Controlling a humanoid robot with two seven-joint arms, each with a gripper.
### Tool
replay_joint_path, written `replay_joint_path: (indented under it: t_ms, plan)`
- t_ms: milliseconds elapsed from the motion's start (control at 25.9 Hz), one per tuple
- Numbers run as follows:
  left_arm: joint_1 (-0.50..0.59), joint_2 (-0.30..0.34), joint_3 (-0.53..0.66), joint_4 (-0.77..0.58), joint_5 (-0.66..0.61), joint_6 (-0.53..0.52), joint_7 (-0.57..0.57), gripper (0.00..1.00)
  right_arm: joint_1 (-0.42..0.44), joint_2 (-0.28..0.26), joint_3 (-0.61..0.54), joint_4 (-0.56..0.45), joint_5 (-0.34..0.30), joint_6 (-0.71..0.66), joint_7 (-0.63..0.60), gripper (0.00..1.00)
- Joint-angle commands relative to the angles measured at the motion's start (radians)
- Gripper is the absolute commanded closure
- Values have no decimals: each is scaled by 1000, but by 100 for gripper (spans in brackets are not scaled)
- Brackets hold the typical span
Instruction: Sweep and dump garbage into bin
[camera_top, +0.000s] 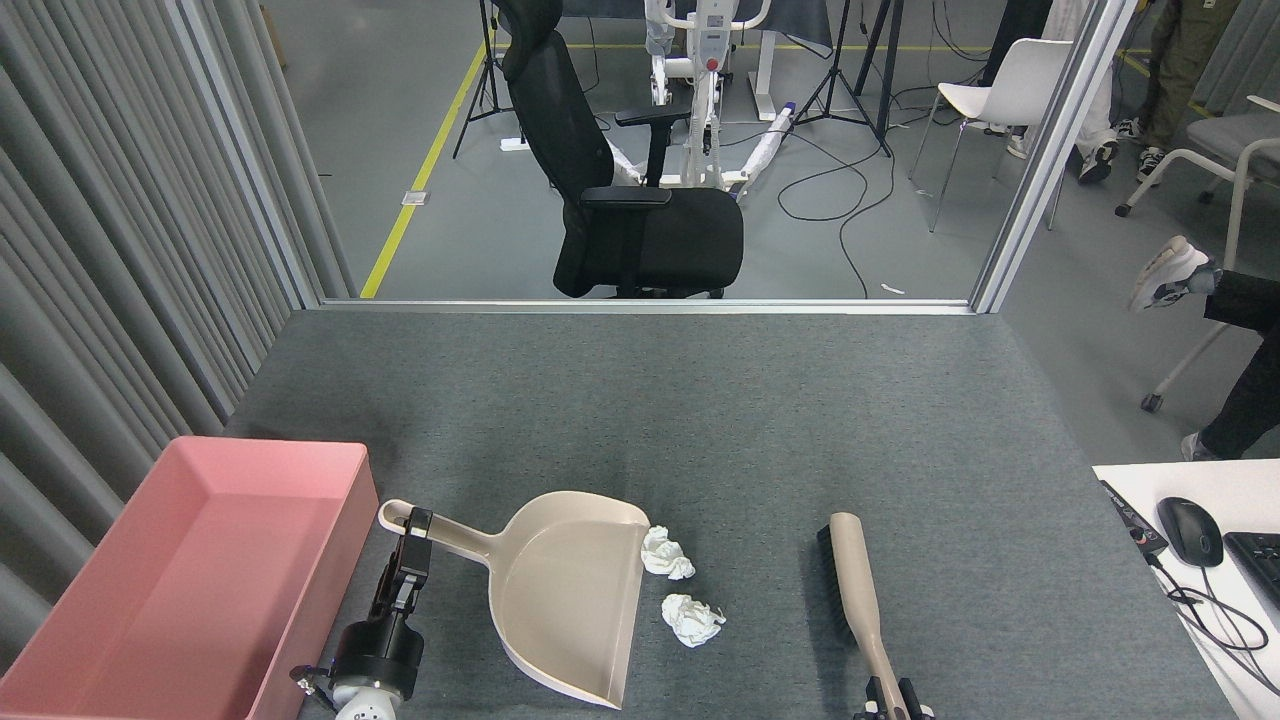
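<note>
Two white tissue wads lie on the grey table, one (665, 553) touching the dustpan's open lip and the other (692, 619) just right of it. The beige dustpan (565, 590) lies flat, mouth to the right, and my left gripper (414, 528) is shut on its handle. A beige brush (850, 585) stands apart to the right of the wads, bristles facing left. My right gripper (890, 700), cut by the bottom edge, is shut on its handle. The pink bin (190, 590) sits at the left, holding nothing.
The grey table (700, 420) ends at a metal rail at the back, and grey curtains hang along the left. At the right, a white desk corner carries a mouse (1190, 530) and cables. A black office chair (640, 230) stands beyond the table.
</note>
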Motion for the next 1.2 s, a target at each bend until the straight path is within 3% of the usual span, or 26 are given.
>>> replay_joint_path:
  t_ms: [0, 426, 735, 890, 1161]
  plan:
    - [0, 1, 0, 0, -5, -1, -2, 90, 2, 2, 0, -2, 0, -15, -3, 85]
    - [0, -2, 0, 0, -22, 1, -2, 90, 37, 22, 15, -36, 2, -39, -9, 100]
    - [0, -2, 0, -2, -22, 1, -2, 90, 42, 37, 68, -36, 3, -38, -7, 100]
    - [0, -2, 0, -3, -22, 2, -4, 90, 40, 46, 167, -34, 8, -12, -7, 100]
    - [13, 0, 0, -14, -22, 5, -4, 90, -7, 75, 215, -1, 8, 11, -7, 100]
